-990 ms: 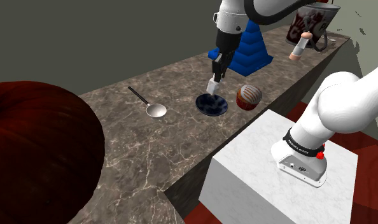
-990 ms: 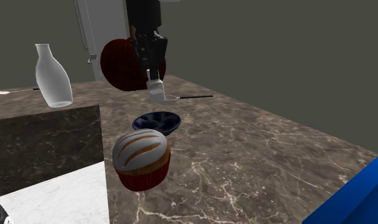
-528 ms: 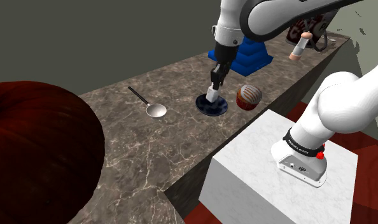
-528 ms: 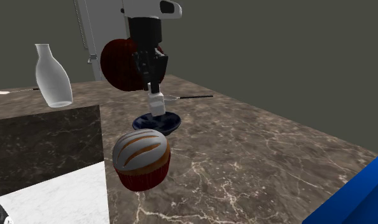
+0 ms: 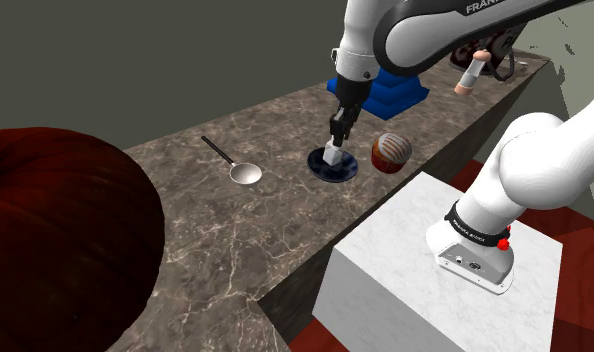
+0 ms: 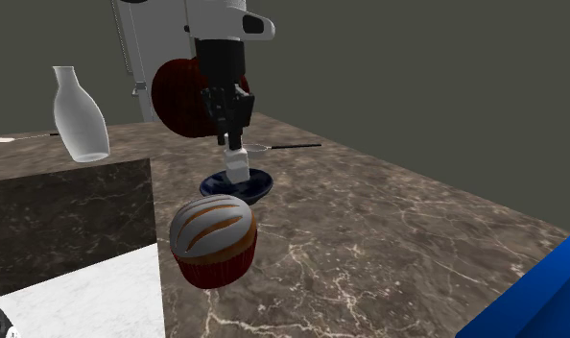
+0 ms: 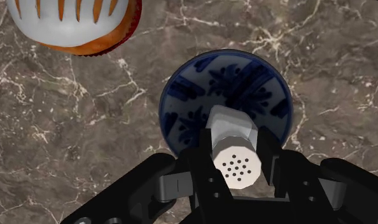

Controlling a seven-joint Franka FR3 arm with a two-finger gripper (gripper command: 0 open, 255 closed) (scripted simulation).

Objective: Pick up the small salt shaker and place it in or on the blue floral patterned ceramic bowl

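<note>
We are pinching the salt shaker (image 7: 235,137) upright in our pincer (image 7: 237,156), centring it over the blue floral bowl (image 7: 188,95) just beneath, so release should land it inside.

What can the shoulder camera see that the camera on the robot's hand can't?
The shoulder view adds the spoon, the blue stepped cone, a big dark red round thing and the robot's white stand. The wrist view adds the little holes in the top of the salt shaker and the blue flowers painted inside the bowl. Both show the pincer shut on the salt shaker over the bowl, the cupcake and the marble counter.
</note>
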